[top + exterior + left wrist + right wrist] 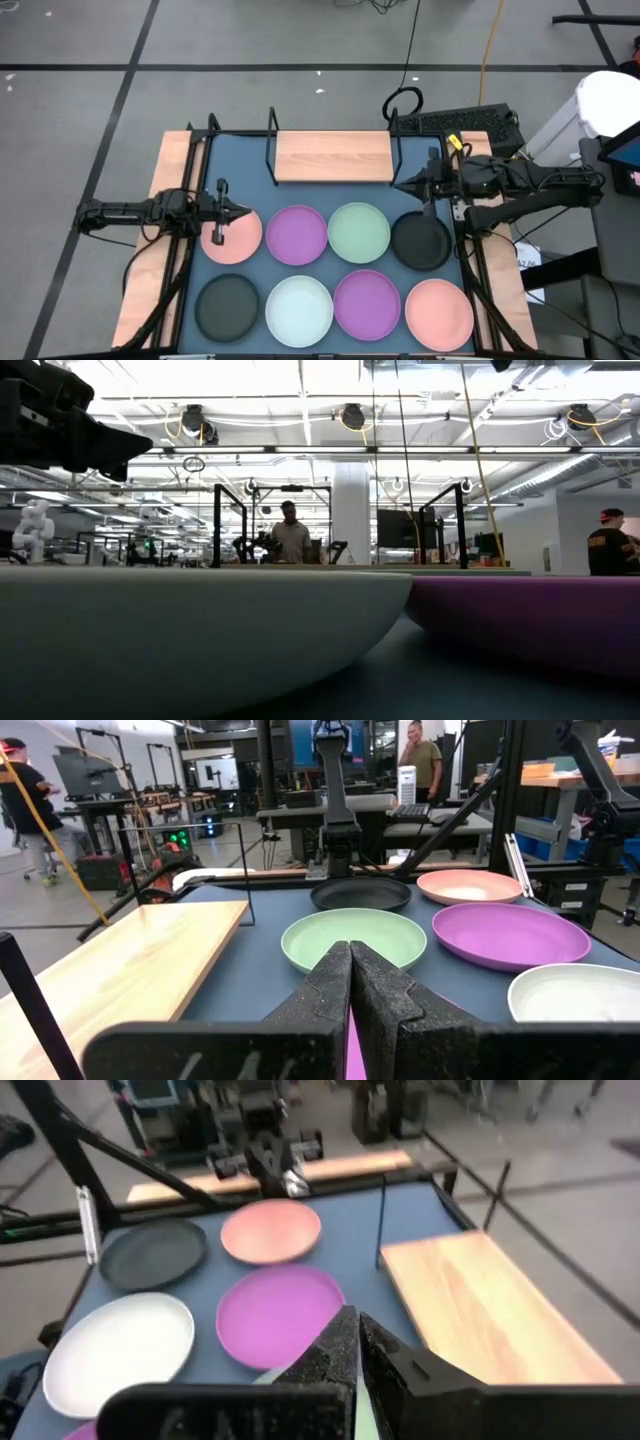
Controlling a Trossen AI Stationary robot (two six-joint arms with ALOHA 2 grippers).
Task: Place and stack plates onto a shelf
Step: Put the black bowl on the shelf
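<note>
Blue tabletop (318, 195) fills the middle of the high view, with grey floor all round it and a dark keyboard (470, 122) off at 1 o'clock. At 12 o'clock on the blue surface sits the shelf (332, 156), a light-wood board inside a thin black wire frame, with nothing on it.

Eight plates lie flat in two rows of four below the shelf, none stacked. The row nearer the shelf runs from 9 toward 3 o'clock: a pink plate (240, 240), a purple plate (297, 234), the green plate (359, 231), and a black plate (420, 241). The row at 6 o'clock runs: a second black plate (227, 305), the white plate (299, 310), a second purple plate (367, 303), and a second pink plate (438, 312). Neighbouring plates sit just beside or touching one another.

The left gripper (222, 210) reaches in from 9 o'clock and hangs over the near-row pink plate; its fingers (330, 982) are pressed together and hold nothing. The right gripper (431, 184) comes in from 3 o'clock, above the edge of the near-row black plate at the shelf's right end; its fingers (335, 1342) are also together and empty.

In the low view the white plate's rim (200, 630) and a purple plate (530, 615) loom close, and beyond the table a person (291, 535) stands in a bright workshop, with another person (610, 545) at 3 o'clock.
</note>
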